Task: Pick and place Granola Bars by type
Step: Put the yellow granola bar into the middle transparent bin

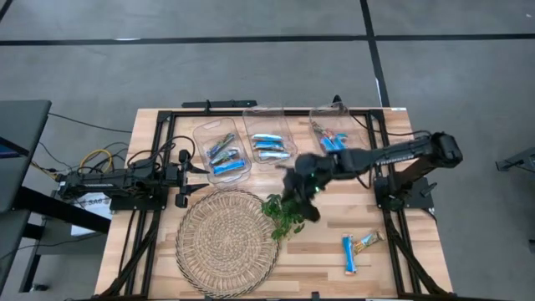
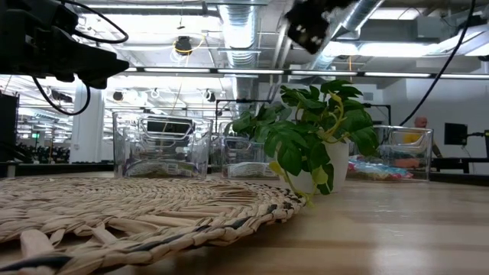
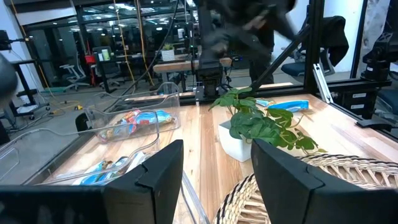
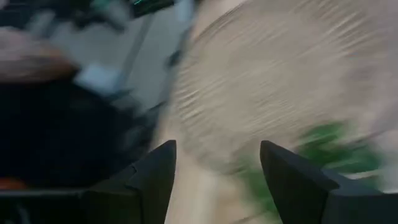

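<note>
Three clear bins (image 1: 269, 144) stand in a row at the tabletop's (image 1: 418, 259) twelve o'clock edge, granola bars (image 1: 267, 149) inside each. The woven mat (image 1: 227, 242) lies at seven o'clock, the potted plant (image 1: 284, 216) touching its three o'clock rim. Two loose bars (image 1: 355, 247) lie at four o'clock.

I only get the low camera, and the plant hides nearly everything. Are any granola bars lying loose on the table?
Observer: Yes, two. A blue bar and a tan bar lie on the wood to the right of the woven mat.
Operator: Is the right gripper holding one?
Observer: No. The right gripper is open and empty, above the plant.
Operator: And the left one?
Observer: The left gripper is open too, waiting at the table's left side.
</note>
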You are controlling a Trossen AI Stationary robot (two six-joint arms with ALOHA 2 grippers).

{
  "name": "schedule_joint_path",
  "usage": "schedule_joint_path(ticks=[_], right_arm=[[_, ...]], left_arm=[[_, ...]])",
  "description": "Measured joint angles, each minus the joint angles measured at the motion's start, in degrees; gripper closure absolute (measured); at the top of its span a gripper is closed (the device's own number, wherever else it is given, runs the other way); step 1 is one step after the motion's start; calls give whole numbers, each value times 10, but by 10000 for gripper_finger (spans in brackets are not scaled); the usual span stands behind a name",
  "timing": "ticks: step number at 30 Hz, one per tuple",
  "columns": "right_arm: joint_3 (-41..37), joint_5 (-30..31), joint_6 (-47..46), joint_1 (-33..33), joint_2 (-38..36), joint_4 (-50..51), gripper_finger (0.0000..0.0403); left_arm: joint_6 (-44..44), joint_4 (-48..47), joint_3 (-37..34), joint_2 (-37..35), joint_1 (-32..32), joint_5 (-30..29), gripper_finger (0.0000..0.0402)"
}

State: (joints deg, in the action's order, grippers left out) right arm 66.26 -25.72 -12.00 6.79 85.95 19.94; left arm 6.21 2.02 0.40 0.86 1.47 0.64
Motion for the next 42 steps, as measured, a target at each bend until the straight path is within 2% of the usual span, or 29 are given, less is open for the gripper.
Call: schedule_joint_path(ticks=[4,13,18,25,34,39,42], right_arm=[[0,-63,-106,54,6,44,179],[0,-62,-381,134,52,198,186],[0,-56,-485,166,81,265,192],[0,1,-631,225,103,364,203],[0,69,-807,286,109,388,204],[-1,83,-868,302,120,398,202],[-3,80,-874,309,139,395,203]], left_arm=[[0,0,0,0,0,0,219],[0,0,0,0,0,0,219],[0,0,0,0,0,0,219],[0,0,0,0,0,0,219],[0,0,0,0,0,0,219],[0,0,0,0,0,0,219],[0,0,0,0,0,0,219]])
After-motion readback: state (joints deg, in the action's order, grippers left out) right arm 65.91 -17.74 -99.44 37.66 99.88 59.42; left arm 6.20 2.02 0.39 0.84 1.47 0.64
